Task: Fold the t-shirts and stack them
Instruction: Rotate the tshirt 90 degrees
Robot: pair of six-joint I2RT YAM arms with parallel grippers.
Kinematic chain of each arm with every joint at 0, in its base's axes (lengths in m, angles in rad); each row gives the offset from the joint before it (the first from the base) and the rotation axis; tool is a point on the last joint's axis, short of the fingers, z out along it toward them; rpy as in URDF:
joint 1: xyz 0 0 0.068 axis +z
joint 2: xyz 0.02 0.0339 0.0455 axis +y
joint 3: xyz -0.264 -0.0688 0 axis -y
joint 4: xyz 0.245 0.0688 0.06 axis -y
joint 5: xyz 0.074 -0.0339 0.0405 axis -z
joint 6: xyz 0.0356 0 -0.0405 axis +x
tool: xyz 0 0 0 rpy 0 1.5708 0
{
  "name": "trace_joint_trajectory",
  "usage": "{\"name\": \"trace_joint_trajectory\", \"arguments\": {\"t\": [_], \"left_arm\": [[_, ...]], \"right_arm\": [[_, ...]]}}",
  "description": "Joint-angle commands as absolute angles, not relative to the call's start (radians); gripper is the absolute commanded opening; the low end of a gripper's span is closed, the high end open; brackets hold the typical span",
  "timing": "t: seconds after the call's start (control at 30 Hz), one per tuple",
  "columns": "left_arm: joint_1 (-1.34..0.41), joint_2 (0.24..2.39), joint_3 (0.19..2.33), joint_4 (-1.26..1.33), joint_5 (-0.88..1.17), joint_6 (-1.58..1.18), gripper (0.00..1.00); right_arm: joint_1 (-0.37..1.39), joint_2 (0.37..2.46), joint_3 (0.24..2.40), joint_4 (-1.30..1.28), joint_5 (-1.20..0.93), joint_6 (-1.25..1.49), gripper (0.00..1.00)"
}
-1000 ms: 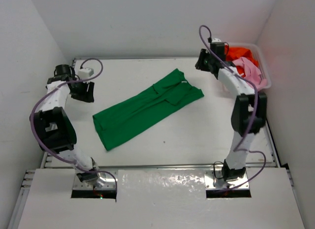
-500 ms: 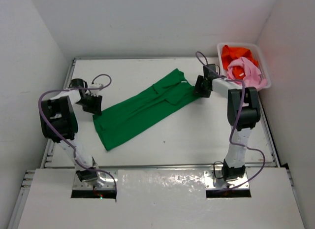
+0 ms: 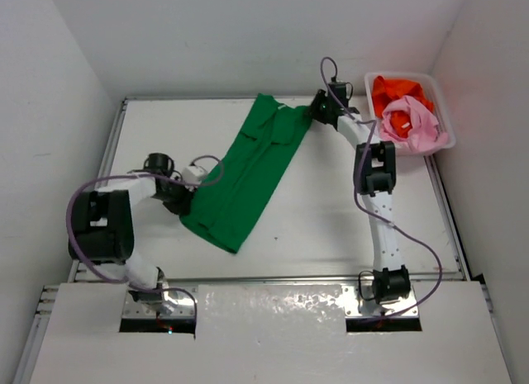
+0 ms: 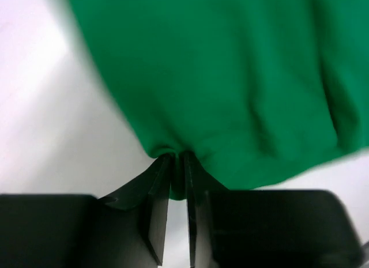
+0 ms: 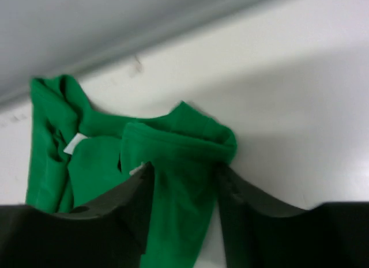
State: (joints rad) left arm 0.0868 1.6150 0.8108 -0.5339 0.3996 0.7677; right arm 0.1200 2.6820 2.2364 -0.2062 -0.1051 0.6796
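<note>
The bright green t-shirt (image 3: 256, 169) lies stretched in a long band from the far middle of the table down to the left of centre. My left gripper (image 3: 186, 204) is shut on its near left hem; in the left wrist view the jaws (image 4: 177, 161) pinch a fold of green cloth (image 4: 230, 78). My right gripper (image 3: 314, 113) holds the far right corner, its fingers (image 5: 181, 176) closed around a thick bunch of the green t-shirt (image 5: 190, 141). The pale pink t-shirt (image 3: 411, 124) and the vivid orange t-shirt (image 3: 393, 91) lie crumpled in the basket.
The white basket (image 3: 399, 73) stands at the far right corner, just right of my right arm. White walls close in the table at the back and on both sides.
Both grippers closed on the green t-shirt and swung it: the right end went up towards the back wall, the left end moved right and nearer. The shirt now runs more steeply.
</note>
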Motion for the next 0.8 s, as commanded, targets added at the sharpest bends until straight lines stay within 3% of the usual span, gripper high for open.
{"name": "trace_joint_trajectory", "arguments": {"t": [0.0, 0.03, 0.07, 0.1, 0.13, 0.33, 0.5, 0.57, 0.7, 0.77], "left_arm": [[-0.123, 1.686, 0.657, -0.614, 0.402, 0.865, 0.15], [-0.158, 1.703, 0.666, -0.617, 0.4, 0.844, 0.15], [-0.179, 1.713, 0.689, -0.618, 0.414, 0.832, 0.18], [-0.181, 1.716, 0.695, -0.624, 0.413, 0.831, 0.18], [-0.181, 1.71, 0.696, -0.627, 0.422, 0.85, 0.18], [-0.16, 1.594, 0.647, -0.635, 0.397, 0.865, 0.21], [0.036, 1.499, 0.686, -0.66, 0.414, 0.858, 0.31], [0.126, 1.467, 0.738, -0.666, 0.44, 0.822, 0.35], [0.156, 1.382, 0.75, -0.649, 0.463, 0.758, 0.37], [0.156, 1.307, 0.739, -0.618, 0.454, 0.738, 0.37]], "right_arm": [[0.114, 2.845, 2.367, -0.08, -0.075, 0.764, 0.5], [0.112, 2.852, 2.365, -0.04, -0.08, 0.776, 0.59], [0.11, 2.84, 2.361, -0.01, -0.075, 0.776, 0.85], [0.11, 2.824, 2.352, -0.005, -0.071, 0.769, 0.95], [0.107, 2.803, 2.336, -0.006, -0.081, 0.737, 0.99], [0.094, 2.443, 2.003, -0.069, -0.068, 0.583, 0.99], [0.113, 2.064, 1.579, -0.212, -0.015, 0.583, 0.99], [0.202, 1.799, 1.236, -0.201, 0.0, 0.565, 0.99], [0.336, 1.616, 1.004, -0.221, 0.005, 0.618, 0.99], [0.42, 1.493, 0.826, -0.172, -0.043, 0.693, 0.88]]}}
